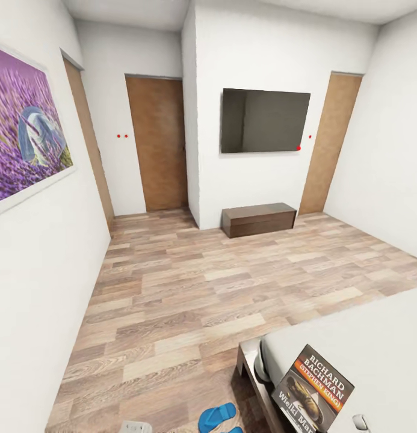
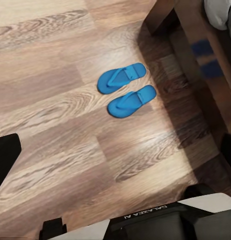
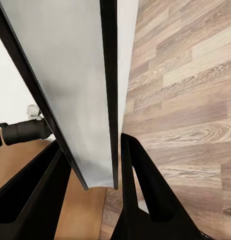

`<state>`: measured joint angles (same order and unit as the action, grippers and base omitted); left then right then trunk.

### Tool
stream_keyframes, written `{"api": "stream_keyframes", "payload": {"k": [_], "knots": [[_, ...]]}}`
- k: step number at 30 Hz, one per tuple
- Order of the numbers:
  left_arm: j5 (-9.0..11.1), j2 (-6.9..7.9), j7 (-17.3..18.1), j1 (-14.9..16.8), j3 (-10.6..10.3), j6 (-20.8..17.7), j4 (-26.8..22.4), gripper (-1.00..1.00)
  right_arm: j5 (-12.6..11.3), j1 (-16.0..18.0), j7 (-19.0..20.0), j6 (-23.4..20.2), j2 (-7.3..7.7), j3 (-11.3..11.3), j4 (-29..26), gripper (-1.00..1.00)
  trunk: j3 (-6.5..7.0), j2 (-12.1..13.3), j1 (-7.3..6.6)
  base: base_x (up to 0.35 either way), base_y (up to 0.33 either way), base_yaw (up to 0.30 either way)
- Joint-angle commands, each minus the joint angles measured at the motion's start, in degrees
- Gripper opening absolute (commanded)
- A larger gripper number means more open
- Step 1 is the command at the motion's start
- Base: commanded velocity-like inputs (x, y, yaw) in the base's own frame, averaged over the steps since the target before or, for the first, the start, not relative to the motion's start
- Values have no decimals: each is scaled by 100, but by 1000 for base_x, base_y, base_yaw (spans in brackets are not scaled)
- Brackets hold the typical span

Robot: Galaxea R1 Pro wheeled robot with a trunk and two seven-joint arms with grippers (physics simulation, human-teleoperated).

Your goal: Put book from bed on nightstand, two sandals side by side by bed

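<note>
The book (image 1: pixel 313 391) is at the head view's lower right, held in the right gripper; seemingly thick, stiff, best pinched by an edge; right end effector (image 3: pixel 90 165) spread around something flat; left's state: cannot tell.

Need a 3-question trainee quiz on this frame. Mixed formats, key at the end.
1. True or false: the book lies on the floor.
2. Pick one. The two sandals are: A) far apart, B) side by side on the floor by the bed frame, C) stacked one on the other.
3. What hangs on the wall above the low brown bench?

Key: 1 false, it is held in the right gripper. 2 B. 3 the TV.
</note>
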<state>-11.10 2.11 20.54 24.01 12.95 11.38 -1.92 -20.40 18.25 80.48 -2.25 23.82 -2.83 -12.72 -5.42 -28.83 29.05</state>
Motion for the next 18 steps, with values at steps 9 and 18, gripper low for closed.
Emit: {"api": "stream_keyframes", "payload": {"k": [9,18], "knots": [[-59,0,11,7,49,22,7,100,10,3,16,-22,-1,-39,-3,-100,-11,-11,3,0,0,291],[-59,0,11,7,49,22,7,100,10,4,-329,-22,-6,-30,-1,-100,-11,-11,3,0,0,289]]}}
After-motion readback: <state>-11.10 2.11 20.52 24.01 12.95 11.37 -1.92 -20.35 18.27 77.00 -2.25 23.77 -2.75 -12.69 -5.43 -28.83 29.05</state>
